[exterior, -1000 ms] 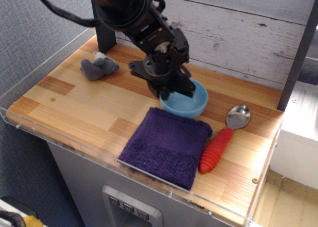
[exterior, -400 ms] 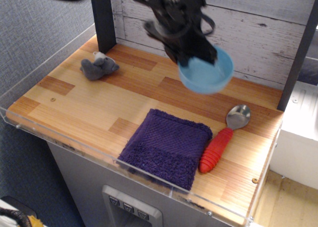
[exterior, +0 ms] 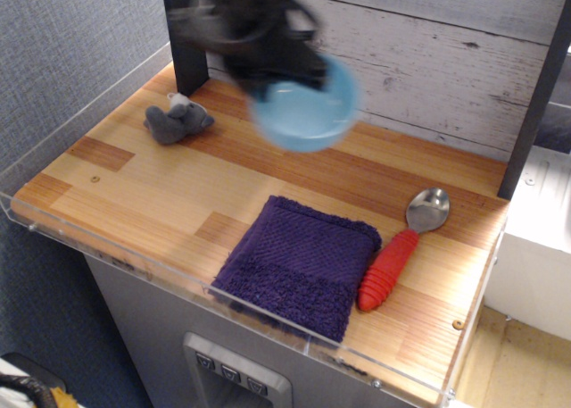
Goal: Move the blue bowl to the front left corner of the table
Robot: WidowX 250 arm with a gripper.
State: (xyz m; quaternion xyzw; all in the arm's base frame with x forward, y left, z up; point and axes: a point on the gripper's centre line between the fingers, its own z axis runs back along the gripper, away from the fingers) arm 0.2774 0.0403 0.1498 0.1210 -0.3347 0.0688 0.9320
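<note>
The blue bowl [exterior: 307, 112] hangs in the air above the back middle of the table [exterior: 161, 203], tilted toward the camera and blurred by motion. My gripper [exterior: 277, 73] is shut on the bowl's far rim and is blurred too. The black arm reaches in from the top of the view. The bowl is well clear of the tabletop.
A purple towel [exterior: 299, 263] lies at the front middle. A spoon with a red handle [exterior: 399, 251] lies to its right. A small grey plush toy [exterior: 177, 120] sits at the back left. A black post [exterior: 185, 37] stands at the back left. A clear acrylic rim [exterior: 107, 247] edges the table.
The gripper took the bowl off the table by the towel, lifted it up to the right, and has now swung it left while still raised.
</note>
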